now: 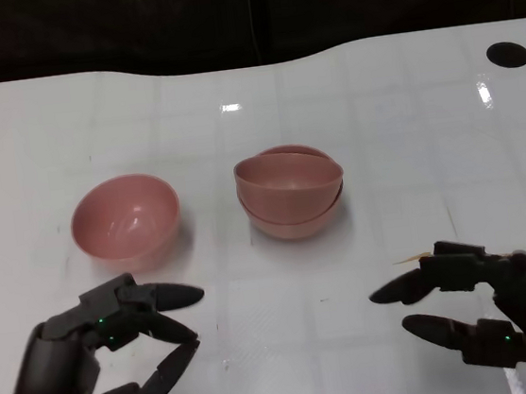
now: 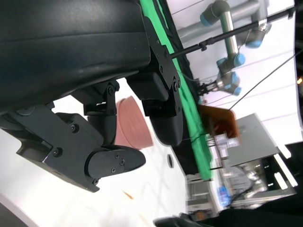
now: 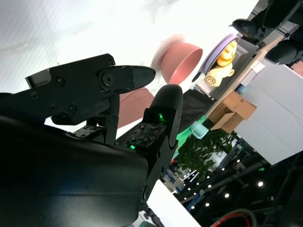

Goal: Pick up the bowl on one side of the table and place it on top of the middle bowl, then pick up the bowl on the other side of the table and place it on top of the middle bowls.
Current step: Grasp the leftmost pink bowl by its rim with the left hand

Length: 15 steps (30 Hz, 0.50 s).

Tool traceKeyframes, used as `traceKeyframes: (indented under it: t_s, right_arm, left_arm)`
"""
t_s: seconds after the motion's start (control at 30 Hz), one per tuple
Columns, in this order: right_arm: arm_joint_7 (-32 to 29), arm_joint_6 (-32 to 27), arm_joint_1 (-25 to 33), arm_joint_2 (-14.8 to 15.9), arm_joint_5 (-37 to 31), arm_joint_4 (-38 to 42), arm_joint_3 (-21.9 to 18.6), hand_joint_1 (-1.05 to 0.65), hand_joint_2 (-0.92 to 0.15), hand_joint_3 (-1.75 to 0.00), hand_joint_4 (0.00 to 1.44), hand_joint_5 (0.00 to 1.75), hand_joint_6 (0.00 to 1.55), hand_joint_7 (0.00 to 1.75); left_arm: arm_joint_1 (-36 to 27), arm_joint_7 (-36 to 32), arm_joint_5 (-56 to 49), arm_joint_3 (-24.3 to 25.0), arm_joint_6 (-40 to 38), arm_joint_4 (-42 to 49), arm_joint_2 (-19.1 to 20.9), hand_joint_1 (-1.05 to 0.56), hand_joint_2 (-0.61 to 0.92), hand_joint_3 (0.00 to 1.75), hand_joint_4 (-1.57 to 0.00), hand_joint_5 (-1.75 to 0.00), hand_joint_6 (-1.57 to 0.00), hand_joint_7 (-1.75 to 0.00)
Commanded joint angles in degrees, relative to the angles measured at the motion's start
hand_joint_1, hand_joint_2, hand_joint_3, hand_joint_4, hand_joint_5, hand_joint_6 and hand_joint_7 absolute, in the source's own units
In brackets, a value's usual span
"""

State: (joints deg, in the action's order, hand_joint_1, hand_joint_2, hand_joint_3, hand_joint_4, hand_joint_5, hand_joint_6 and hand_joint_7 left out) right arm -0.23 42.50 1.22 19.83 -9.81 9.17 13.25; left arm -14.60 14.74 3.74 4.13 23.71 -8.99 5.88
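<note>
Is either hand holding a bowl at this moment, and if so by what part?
No. The left hand and right hand are both empty, fingers apart above the table; the single bowl and stacked bowls sit untouched.

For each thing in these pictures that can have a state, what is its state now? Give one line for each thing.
Left bowl: upright, alone on the table, untouched.
Middle bowl: upright, carrying another bowl.
Top bowl: nested in the middle bowl, tilted, not level.
Left hand: fingers apart, holding nothing, near the left bowl.
Right hand: fingers apart, holding nothing, away from the stack.
</note>
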Motion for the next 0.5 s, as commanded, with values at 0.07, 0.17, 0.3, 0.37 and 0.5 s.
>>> traceKeyframes:
  t_s: [0.07, 0.17, 0.3, 0.37, 0.5]
  right_arm:
    - [3.8, -2.5, 2.7, -1.1, 6.5, -1.8, -2.2, -0.12, -0.63, -0.82, 0.77, 1.45, 0.85, 0.93]
    - [6.1, -4.8, 3.5, -2.5, 9.5, -2.0, -2.9, -0.11, -0.53, -1.11, 0.84, 1.61, 0.87, 1.11]
    - [8.2, -6.9, 4.1, -4.0, 11.1, -2.3, -3.9, -0.15, -0.45, -1.31, 0.91, 1.73, 0.83, 1.34]
    - [8.6, -6.8, 3.9, -4.7, 10.8, -1.8, -4.5, -0.16, -0.43, -1.34, 0.91, 1.74, 0.80, 1.43]
    - [9.3, -6.2, 3.5, -5.8, 10.4, -0.8, -5.4, -0.19, -0.44, -1.32, 0.89, 1.75, 0.77, 1.49]
  left_arm:
    - [1.1, -1.6, -4.4, 2.0, -2.5, -3.8, 3.8, -0.25, 0.90, 0.12, -0.58, -0.53, -0.65, -0.01]
    - [3.0, -3.5, -9.5, 3.8, -3.9, -5.3, 6.2, -0.30, 0.92, 0.02, -0.62, -0.31, -0.62, 0.00]
    - [4.9, -5.5, -17.0, 4.4, -8.3, -8.0, 8.4, -0.39, 0.92, 0.03, -0.60, -0.19, -0.56, 0.00]
    - [5.9, -6.2, -22.0, 3.8, -11.1, -9.5, 9.5, -0.42, 0.92, 0.04, -0.57, -0.15, -0.52, 0.00]
    - [8.1, -7.9, -33.5, 1.3, -15.2, -10.7, 11.3, -0.49, 0.92, 0.07, -0.51, -0.11, -0.44, 0.00]
